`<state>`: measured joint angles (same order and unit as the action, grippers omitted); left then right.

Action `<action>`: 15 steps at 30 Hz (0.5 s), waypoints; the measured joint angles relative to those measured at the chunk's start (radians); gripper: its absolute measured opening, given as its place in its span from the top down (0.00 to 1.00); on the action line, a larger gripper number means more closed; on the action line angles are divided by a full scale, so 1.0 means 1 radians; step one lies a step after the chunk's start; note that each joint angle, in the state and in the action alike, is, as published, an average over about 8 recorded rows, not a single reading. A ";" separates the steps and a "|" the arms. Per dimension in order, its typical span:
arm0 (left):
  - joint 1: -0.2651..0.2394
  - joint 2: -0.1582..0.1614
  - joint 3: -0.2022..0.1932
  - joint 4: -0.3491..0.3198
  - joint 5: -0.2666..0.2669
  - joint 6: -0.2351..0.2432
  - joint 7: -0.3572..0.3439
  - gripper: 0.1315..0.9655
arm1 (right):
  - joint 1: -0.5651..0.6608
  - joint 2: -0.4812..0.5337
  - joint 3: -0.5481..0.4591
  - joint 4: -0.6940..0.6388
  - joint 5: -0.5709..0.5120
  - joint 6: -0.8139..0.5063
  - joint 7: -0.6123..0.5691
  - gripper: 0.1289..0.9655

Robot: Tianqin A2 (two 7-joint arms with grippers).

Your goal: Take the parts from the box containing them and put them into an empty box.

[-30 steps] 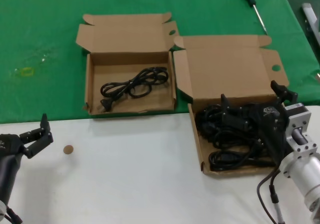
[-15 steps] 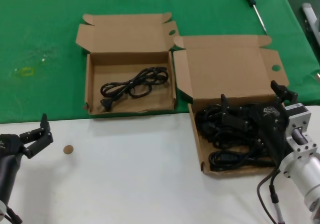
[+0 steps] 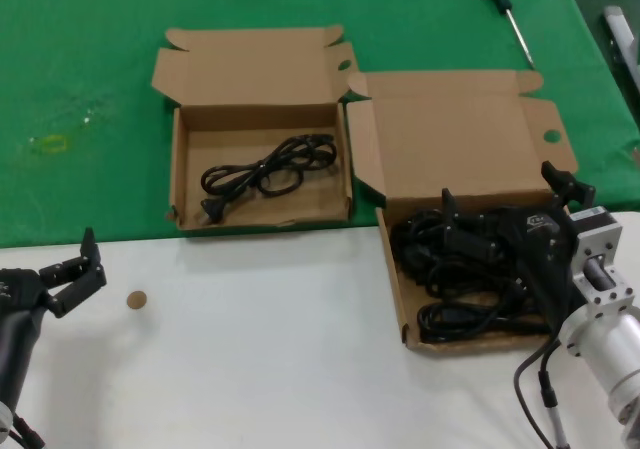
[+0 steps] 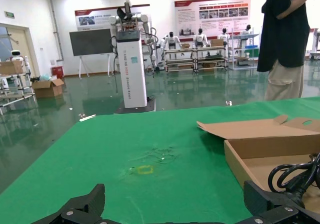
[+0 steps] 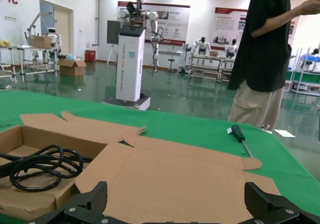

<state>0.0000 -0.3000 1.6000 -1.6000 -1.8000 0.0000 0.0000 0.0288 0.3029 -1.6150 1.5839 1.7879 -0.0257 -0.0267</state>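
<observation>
One cable sits in the smaller box; my right gripper, spread wide, hovers over the tangled cables in the larger box. Left gripper open, idle. I expect snagging: several cords may lift together.

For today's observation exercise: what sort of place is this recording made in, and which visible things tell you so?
Probably a robotics lab or showroom hall: a white robot column, humanoid robots on racks, poster boards and a glossy floor behind the green-covered table.

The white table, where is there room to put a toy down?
The white table is bare between the left gripper and the larger box, past the small brown disc. That box is crowded with black cables and the right gripper.
</observation>
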 joint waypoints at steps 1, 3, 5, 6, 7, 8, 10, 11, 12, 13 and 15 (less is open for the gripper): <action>0.000 0.000 0.000 0.000 0.000 0.000 0.000 0.00 | 0.000 0.000 0.000 0.000 0.000 0.000 0.000 0.00; 0.000 0.000 0.000 0.000 0.000 0.000 0.000 0.00 | 0.000 0.000 0.000 0.000 0.000 0.000 0.000 0.00; 0.000 0.000 0.000 0.000 0.000 0.000 0.000 0.00 | 0.000 0.000 0.000 0.000 0.000 0.000 0.000 0.00; 0.000 0.000 0.000 0.000 0.000 0.000 0.000 0.00 | 0.000 0.000 0.000 0.000 0.000 0.000 0.000 0.00; 0.000 0.000 0.000 0.000 0.000 0.000 0.000 0.00 | 0.000 0.000 0.000 0.000 0.000 0.000 0.000 0.00; 0.000 0.000 0.000 0.000 0.000 0.000 0.000 0.00 | 0.000 0.000 0.000 0.000 0.000 0.000 0.000 0.00; 0.000 0.000 0.000 0.000 0.000 0.000 0.000 0.00 | 0.000 0.000 0.000 0.000 0.000 0.000 0.000 0.00; 0.000 0.000 0.000 0.000 0.000 0.000 0.000 0.00 | 0.000 0.000 0.000 0.000 0.000 0.000 0.000 0.00; 0.000 0.000 0.000 0.000 0.000 0.000 0.000 0.00 | 0.000 0.000 0.000 0.000 0.000 0.000 0.000 0.00; 0.000 0.000 0.000 0.000 0.000 0.000 0.000 0.00 | 0.000 0.000 0.000 0.000 0.000 0.000 0.000 0.00; 0.000 0.000 0.000 0.000 0.000 0.000 0.000 0.00 | 0.000 0.000 0.000 0.000 0.000 0.000 0.000 0.00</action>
<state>0.0000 -0.3000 1.6000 -1.6000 -1.8000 0.0000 0.0000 0.0288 0.3029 -1.6150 1.5839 1.7879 -0.0257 -0.0267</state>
